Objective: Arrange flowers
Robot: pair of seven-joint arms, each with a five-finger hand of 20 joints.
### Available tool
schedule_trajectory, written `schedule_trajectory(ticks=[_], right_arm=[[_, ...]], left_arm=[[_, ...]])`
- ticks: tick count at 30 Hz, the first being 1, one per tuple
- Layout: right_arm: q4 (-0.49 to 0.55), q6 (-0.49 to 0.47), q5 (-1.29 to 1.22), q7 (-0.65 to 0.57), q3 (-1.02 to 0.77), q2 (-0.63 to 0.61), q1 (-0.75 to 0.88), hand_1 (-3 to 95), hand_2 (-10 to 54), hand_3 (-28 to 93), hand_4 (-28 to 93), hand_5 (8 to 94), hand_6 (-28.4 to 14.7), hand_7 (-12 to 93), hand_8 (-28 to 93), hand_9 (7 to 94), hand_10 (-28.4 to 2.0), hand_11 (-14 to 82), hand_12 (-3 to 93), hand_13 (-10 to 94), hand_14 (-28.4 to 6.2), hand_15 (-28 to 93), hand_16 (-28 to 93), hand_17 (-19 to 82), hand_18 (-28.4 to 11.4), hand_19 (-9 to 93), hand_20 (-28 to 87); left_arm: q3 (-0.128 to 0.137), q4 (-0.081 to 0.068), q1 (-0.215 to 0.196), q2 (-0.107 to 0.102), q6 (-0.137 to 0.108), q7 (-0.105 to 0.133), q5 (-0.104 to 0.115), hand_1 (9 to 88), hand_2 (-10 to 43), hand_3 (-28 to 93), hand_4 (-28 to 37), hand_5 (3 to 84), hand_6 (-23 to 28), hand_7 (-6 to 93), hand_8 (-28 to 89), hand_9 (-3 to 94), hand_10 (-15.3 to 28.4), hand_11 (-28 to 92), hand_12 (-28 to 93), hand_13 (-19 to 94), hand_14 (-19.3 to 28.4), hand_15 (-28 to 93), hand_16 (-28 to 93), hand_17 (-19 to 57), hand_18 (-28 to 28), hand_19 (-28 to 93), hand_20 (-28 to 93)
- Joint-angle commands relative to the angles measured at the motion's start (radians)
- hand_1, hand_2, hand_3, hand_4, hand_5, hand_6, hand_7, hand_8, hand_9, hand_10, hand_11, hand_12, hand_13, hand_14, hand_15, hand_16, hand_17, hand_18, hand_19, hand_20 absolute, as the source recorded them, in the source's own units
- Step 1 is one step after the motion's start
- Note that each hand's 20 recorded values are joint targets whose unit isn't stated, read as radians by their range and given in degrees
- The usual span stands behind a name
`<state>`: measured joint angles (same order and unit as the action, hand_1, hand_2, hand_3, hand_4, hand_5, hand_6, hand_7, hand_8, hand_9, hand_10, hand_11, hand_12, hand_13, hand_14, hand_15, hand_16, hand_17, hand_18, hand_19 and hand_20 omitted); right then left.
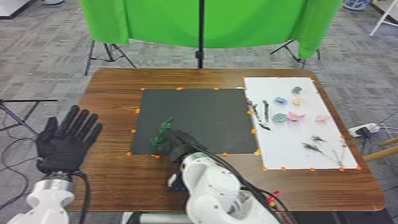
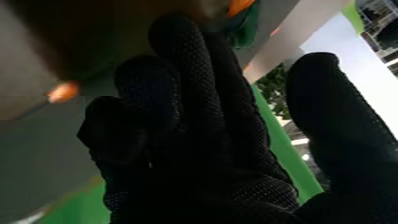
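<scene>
Placement step, apparently: right hand [image 1: 182, 143] is still closed on green sprig [image 1: 163, 134], next likely needing to be letting go, then lifting clear.

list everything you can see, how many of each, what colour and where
table: one, brown, centre
mat: one, dark, middle of table
sheet: one, white, table's right side
leafy sprig: one, green, near left part of mat
small blooms: six, blue, grey, peach, green and two pink, on sheet
thin stems: a few, dark, sheet's left side
wispy sprigs: at least two, greyish, near part of sheet
tape bits: many, orange, around mat and sheet
cloth: one, green, behind table
left robot hand: one, black, left of table
right robot hand: one, black, holding leafy sprig
</scene>
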<state>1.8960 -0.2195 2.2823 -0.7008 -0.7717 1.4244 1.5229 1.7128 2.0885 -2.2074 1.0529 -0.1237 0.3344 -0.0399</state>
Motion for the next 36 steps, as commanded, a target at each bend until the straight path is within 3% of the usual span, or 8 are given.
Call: schedule_trajectory(ticks=[1, 2, 5, 7, 10, 17, 24, 36], right_arm=[[0.123, 0.247, 0.019, 0.0, -0.121, -0.129, 0.02, 27.6, 5.9, 77, -20, 69.5, -8.6, 11, -10, 78.3, -20.9, 30.5, 20.5, 69, -18.3, 70, 25, 42, -26.4, 93, 51], [0.134, 0.274, 0.022, 0.001, -0.157, -0.147, 0.024, 27.6, 5.8, 77, -20, 69.8, -8.6, 11, -10, 78.2, -21.0, 29.6, 20.2, 69, -18.2, 69, 25, 42, -26.4, 93, 51], [0.176, 0.323, 0.023, -0.022, -0.258, -0.223, 0.048, 27.7, 5.3, 78, -20, 70.4, -8.6, 11, -10, 78.0, -21.1, 27.6, 19.8, 70, -18.1, 67, 23, 42, -26.5, 93, 50], [0.197, 0.355, 0.012, -0.033, -0.336, -0.285, 0.075, 27.6, 5.1, 78, -20, 70.4, -8.6, 11, -11, 77.2, -21.2, 26.2, 19.4, 69, -18.0, 64, 22, 41, -26.5, 93, 48], [0.217, 0.428, 0.023, -0.069, -0.443, -0.397, 0.121, 27.8, 4.4, 79, -20, 70.0, -8.7, 11, -11, 76.2, -21.3, 24.8, 18.8, 69, -17.6, 61, 20, 39, -26.4, 93, 44], [0.29, 0.387, 0.085, -0.131, -0.76, -0.53, 0.371, 25.7, -1.5, 77, -21, 65.8, -9.5, 11, -10, 69.9, -22.3, 21.6, 17.4, 63, -18.4, 60, 19, 38, -26.2, 93, 43], [0.344, 0.263, 0.099, -0.083, -0.968, -0.537, 0.594, 22.6, -8.5, 75, -24, 59.5, -10.8, 11, -10, 59.2, -24.1, 18.8, 15.8, 52, -20.7, 59, 14, 34, -26.7, 93, 42], [0.285, 0.184, 0.154, -0.003, -0.936, -0.502, 0.649, 28.6, -9.5, 75, -28, 56.1, -9.6, 14, -11, 53.7, -21.7, 18.9, 16.1, 48, -18.9, 57, 14, 30, -26.6, 93, 40]], left_arm=[[0.043, -0.023, -0.061, 0.046, 0.077, -0.04, -0.028, 23.7, 15.8, 74, -28.3, 42.4, 8.7, 7.3, -9, 37.5, 13.5, 14, 8, 27, 14.4, 24, -6, -8.2, 13.0, 32, 11], [0.047, -0.021, -0.072, 0.04, 0.081, -0.033, -0.017, 23.1, 15.7, 74, -28.3, 41.8, 8.7, 7.0, -9, 36.7, 13.4, 14, 8, 26, 14.4, 24, -6, -8.3, 13.1, 31, 11], [0.067, -0.017, -0.096, 0.051, 0.115, -0.009, -0.055, 21.6, 15.7, 73, -28.3, 40.4, 8.8, 5.5, -8, 35.7, 13.2, 13, 8, 25, 14.5, 21, -6, -8.7, 13.2, 31, 11], [0.071, -0.012, -0.101, 0.052, 0.122, 0.023, -0.052, 20.7, 15.6, 73, -28.3, 40.0, 8.7, 5.1, -8, 35.4, 13.1, 12, 8, 25, 14.4, 21, -5, -8.9, 13.3, 30, 11], [0.079, 0.001, -0.113, 0.058, 0.111, 0.058, -0.043, 20.4, 15.4, 73, -28.3, 39.9, 8.6, 5.0, -7, 35.4, 13.1, 12, 8, 25, 14.3, 21, -5, -8.8, 13.3, 30, 11], [0.082, 0.027, -0.14, 0.053, 0.09, 0.101, -0.03, 19.8, 15.5, 74, -28.3, 40.4, 8.7, 5.1, -7, 35.9, 13.0, 12, 8, 26, 14.1, 20, -4, -8.6, 13.3, 30, 11], [0.083, 0.043, -0.159, 0.053, 0.093, 0.117, -0.003, 20.5, 15.5, 74, -28.3, 40.9, 8.8, 5.4, -8, 36.2, 13.0, 12, 8, 26, 14.1, 21, -4, -8.5, 13.3, 30, 11], [0.073, 0.047, -0.142, 0.041, 0.098, 0.123, -0.022, 21.4, 14.7, 74, -28.3, 41.3, 8.8, 6.0, -8, 36.6, 13.1, 13, 8, 27, 14.1, 21, -4, -8.3, 13.3, 30, 11]])
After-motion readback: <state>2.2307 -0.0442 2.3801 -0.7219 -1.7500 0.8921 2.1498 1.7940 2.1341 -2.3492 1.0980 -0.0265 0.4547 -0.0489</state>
